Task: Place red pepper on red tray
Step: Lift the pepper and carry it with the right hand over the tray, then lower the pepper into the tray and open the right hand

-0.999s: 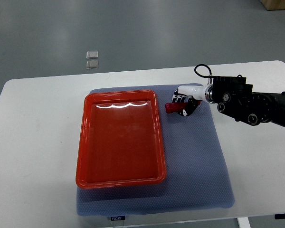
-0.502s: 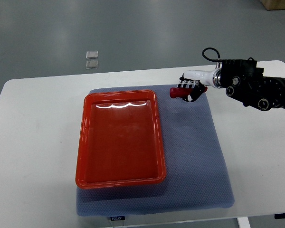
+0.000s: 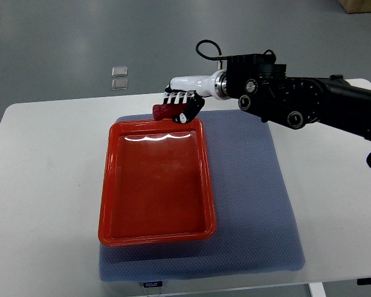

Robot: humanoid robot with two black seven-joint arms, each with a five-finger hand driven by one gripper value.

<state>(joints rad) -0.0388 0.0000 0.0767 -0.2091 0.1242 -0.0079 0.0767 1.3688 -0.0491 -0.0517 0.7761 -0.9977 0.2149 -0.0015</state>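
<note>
Reaching in from the picture's right edge, the black right arm (image 3: 303, 102), with the right hand (image 3: 184, 105) at its white wrist, fingers (image 3: 176, 99) curled down and clenched around the red pepper (image 3: 164, 111). Holding that pepper off the surface, just over the far rim of the red tray (image 3: 111, 185), near the tray's far right part; only the pepper's left end showing past the fingers, the rest hidden under the hand. Lying bare inside, the tray, catching a bright glare along its far edge. Resting under the tray, a blue-grey mat (image 3: 253, 198), itself lying on the white table (image 3: 43, 185). Sitting on the grey floor beyond the table, 2 small clear squares (image 3: 120, 77), one just behind the other.
</note>
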